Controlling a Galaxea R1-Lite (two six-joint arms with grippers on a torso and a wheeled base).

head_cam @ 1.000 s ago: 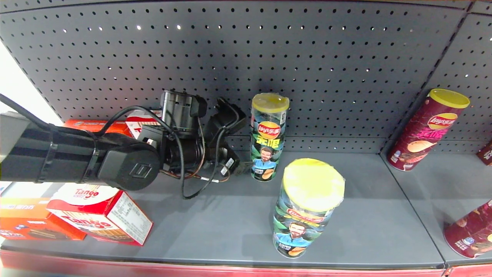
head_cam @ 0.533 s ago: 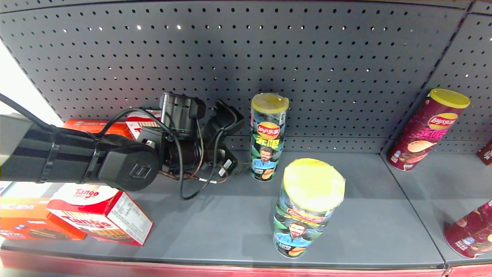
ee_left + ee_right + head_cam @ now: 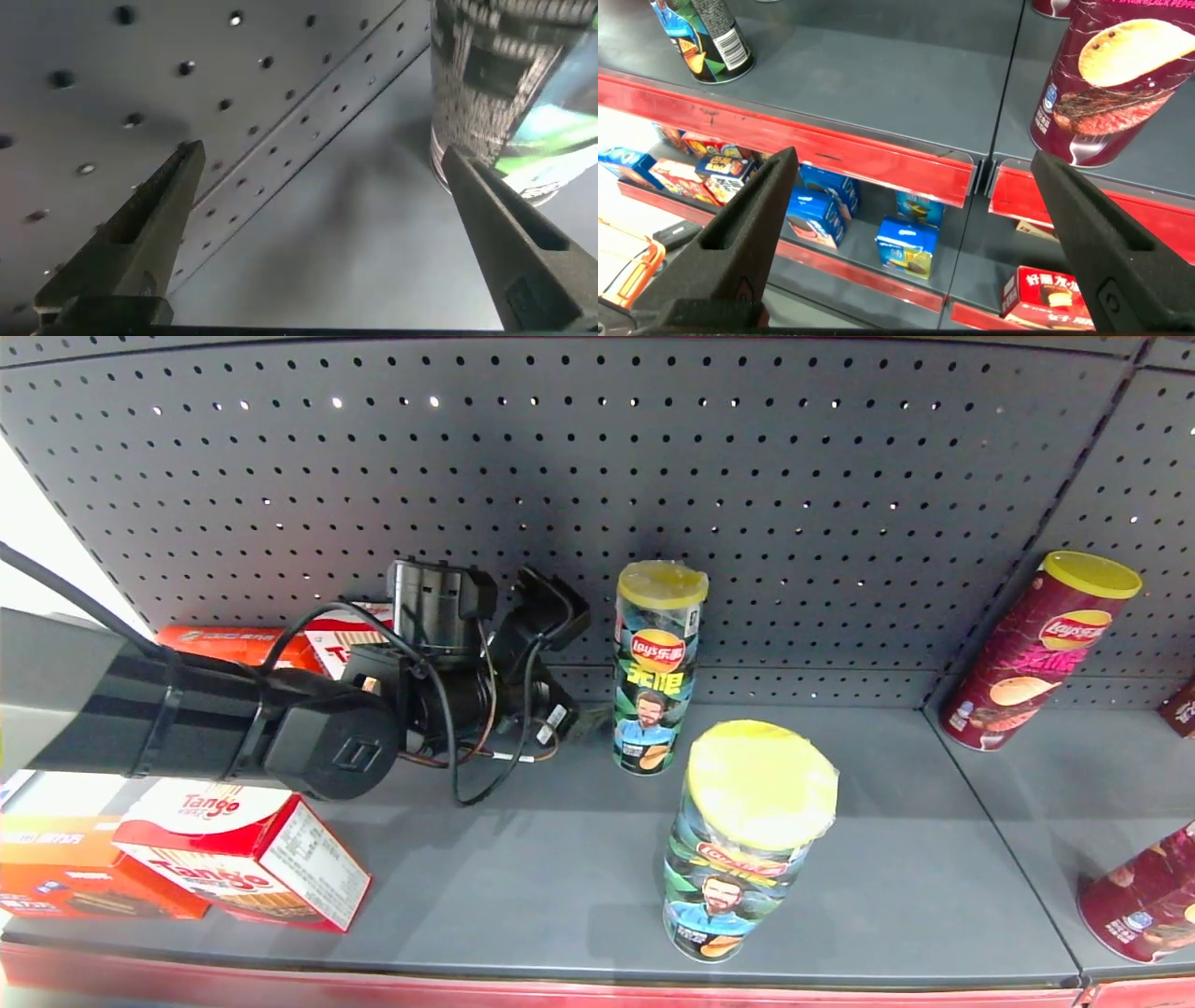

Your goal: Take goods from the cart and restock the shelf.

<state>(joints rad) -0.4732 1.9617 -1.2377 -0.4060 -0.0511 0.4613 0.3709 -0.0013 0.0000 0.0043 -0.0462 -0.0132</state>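
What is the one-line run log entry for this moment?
left pincer: open, beside rear green can standing on shelf | right pincer: open, empty

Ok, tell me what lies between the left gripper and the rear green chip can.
Nothing. In the left wrist view, bare shelf floor runs from the open left gripper to the rear green chip can.

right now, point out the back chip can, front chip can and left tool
back chip can (image 3: 656,681), head view, label middle
front chip can (image 3: 761,784), head view, yellow lid
left tool (image 3: 318,163), left wrist view, between fingertips
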